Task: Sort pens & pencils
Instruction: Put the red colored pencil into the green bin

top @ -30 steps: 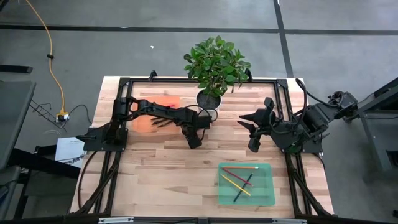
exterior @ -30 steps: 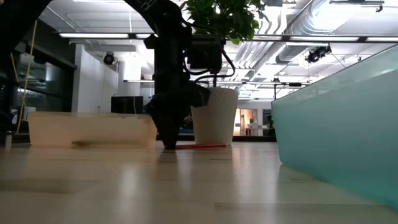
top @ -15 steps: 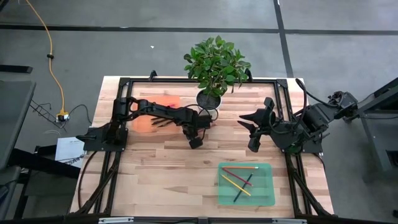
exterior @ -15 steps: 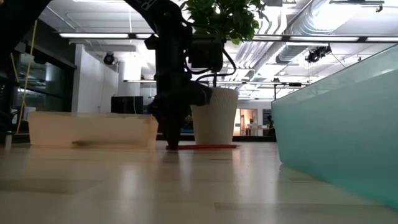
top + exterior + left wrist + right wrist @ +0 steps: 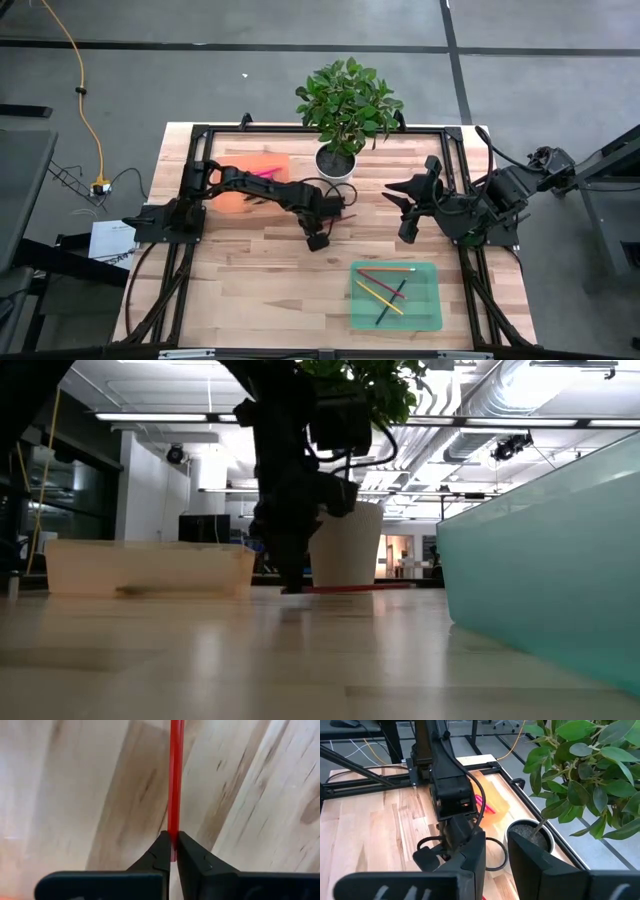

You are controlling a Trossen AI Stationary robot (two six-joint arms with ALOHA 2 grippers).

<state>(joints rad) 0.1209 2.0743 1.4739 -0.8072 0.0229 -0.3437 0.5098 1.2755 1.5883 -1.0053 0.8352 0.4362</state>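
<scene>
The left pincer (image 5: 172, 851) is clenched on a red pencil (image 5: 175, 775) near the middle of the desk (image 5: 240, 290), just in front of the plant pot (image 5: 335, 161). The right pincer (image 5: 408, 212) waits released at the right, well apart. More pencils lie in the green tray (image 5: 428, 312) at the near right edge, and pink pens (image 5: 485, 805) in the orange tray (image 5: 232, 201) at the far left.

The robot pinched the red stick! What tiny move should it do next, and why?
Probably lift it a little higher. The left gripper has its jaws shut on the red pencil, just above the wooden table. The other pencils lie in the green tray, so clearing the wood first should let it carry this one there without dragging.
</scene>
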